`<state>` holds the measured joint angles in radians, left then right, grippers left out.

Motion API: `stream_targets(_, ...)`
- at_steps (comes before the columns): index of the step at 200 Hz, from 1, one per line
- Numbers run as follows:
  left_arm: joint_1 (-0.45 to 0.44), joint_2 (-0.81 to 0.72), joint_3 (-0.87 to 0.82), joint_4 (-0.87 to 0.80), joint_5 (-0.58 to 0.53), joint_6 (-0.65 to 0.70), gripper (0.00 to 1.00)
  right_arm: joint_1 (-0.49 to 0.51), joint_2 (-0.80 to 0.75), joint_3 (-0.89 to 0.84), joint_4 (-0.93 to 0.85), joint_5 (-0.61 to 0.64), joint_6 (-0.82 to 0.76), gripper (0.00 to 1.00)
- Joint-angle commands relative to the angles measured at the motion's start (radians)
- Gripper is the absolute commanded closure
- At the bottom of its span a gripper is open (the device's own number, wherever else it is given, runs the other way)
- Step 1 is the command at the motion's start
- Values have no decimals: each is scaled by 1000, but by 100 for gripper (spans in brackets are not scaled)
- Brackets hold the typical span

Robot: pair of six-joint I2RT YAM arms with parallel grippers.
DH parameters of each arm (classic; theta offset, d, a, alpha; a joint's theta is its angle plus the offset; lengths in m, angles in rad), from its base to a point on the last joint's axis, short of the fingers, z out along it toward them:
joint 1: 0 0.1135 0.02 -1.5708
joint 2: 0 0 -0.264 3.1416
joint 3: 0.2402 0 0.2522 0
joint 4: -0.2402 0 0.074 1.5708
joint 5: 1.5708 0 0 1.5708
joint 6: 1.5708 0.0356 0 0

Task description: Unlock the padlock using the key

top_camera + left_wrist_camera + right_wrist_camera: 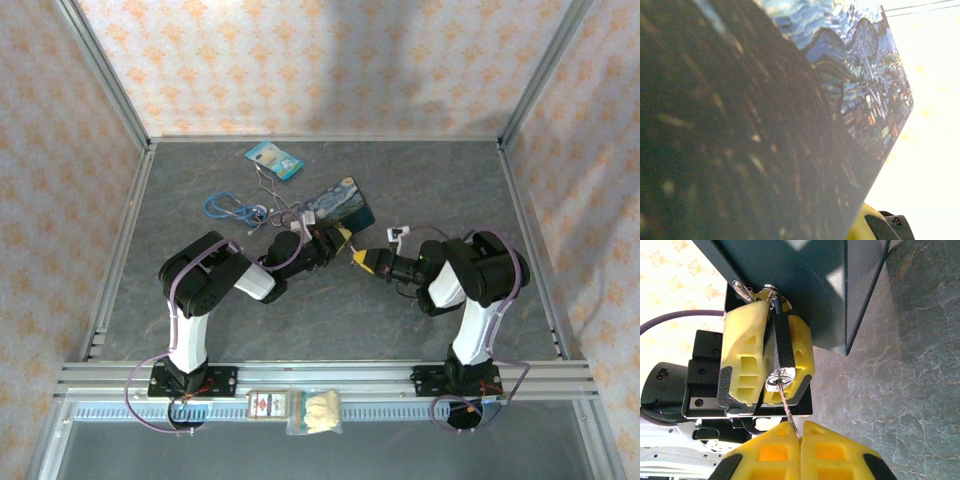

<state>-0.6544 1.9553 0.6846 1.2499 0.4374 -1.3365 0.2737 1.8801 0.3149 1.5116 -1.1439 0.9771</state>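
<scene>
Padlock (783,342) — dark, boxy — clamped by left gripper (769,356); right gripper (800,430) pinching thin key (786,405)

Yellow right fingers (771,454) pinch key (788,412); tip in padlock (782,347) keyhole.

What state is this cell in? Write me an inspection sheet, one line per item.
Surface: grey marbled table, flat.
Job's things: padlock clamped in the left gripper; key pinched in the right gripper, tip at the keyhole; cannot tell whether the shackle is released.
Clutter: blue starry tin just behind the left gripper; blue cord; pale blue packet; small white item; small box and bag on the front rail.
Grippers: both shut, tips nearly meeting mid-table.
Cables: purple cable at the left wrist.
Surroundings: patterned wallpaper, aluminium frame.
</scene>
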Motion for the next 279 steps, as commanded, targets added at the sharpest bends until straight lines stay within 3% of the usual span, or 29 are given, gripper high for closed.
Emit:
stream_targets(1,-25,0,-18,138,96,-21,100,-5,20,56,91,-3,30,100)
stream_targets(91,-24,43,-30,293,256,-26,100,-51,22,139,22,-47,125,100)
stream_targets(147,-25,19,-37,220,185,37,100,-50,25,48,239,64,341,100)
stream_targets(214,-51,25,12,168,155,56,100,9,47,39,354,166,448,100)
stream_targets(279,-59,13,20,91,124,-7,100,57,-6,23,298,241,281,100)
